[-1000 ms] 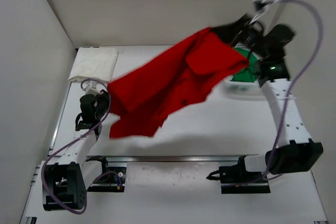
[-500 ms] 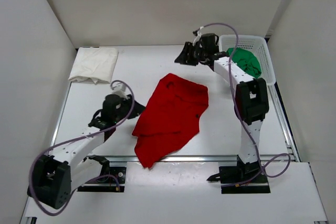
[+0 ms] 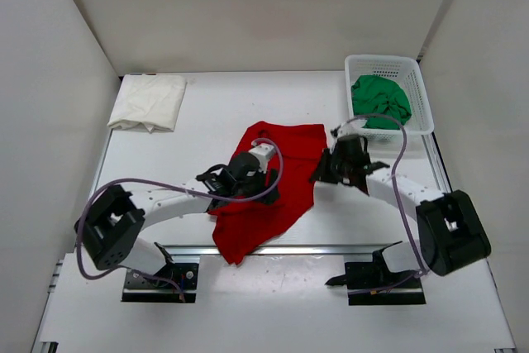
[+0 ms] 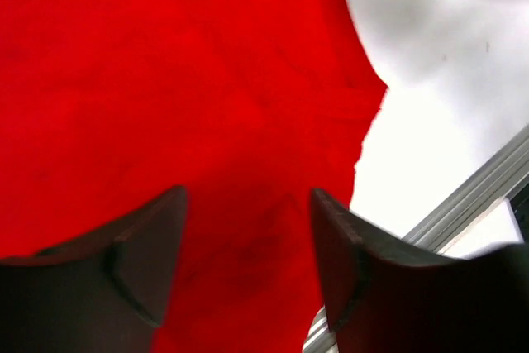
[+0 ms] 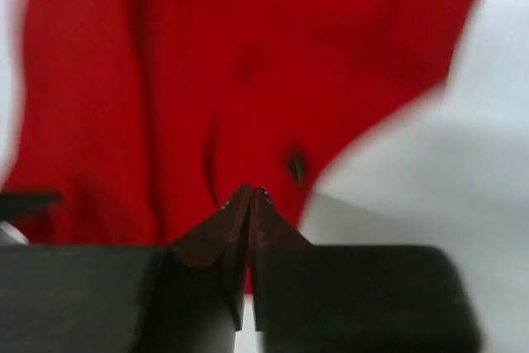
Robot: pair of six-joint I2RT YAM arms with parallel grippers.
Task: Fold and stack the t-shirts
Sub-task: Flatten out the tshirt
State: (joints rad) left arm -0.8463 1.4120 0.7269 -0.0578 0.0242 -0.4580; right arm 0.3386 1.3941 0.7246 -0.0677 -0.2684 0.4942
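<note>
We see the red t-shirt (image 3: 273, 150) lying rumpled and partly spread at the centre of the white table (image 3: 207, 113), one tapering end reaching down toward the metal rail at the near edge. The left gripper (image 3: 248, 181) sits over the middle of that shirt. In the left wrist view the left gripper's jaws stand spread wide, both dark fingers (image 4: 149, 254) above the red cloth, with nothing caught between them. The rail (image 4: 463, 204) shows at the lower right of that view.

The right gripper (image 3: 324, 171) is just at the shirt's right border, centre right of the frame. In the right wrist view its jaws are pressed together, tips meeting over the red cloth near where it gives way to bare table.

The cream-white t-shirt (image 3: 149, 102) lies folded at the upper left of the table, well apart from both arms. The green t-shirt (image 3: 380, 98) is bunched inside the white mesh basket (image 3: 413, 62) at the upper right.
</note>
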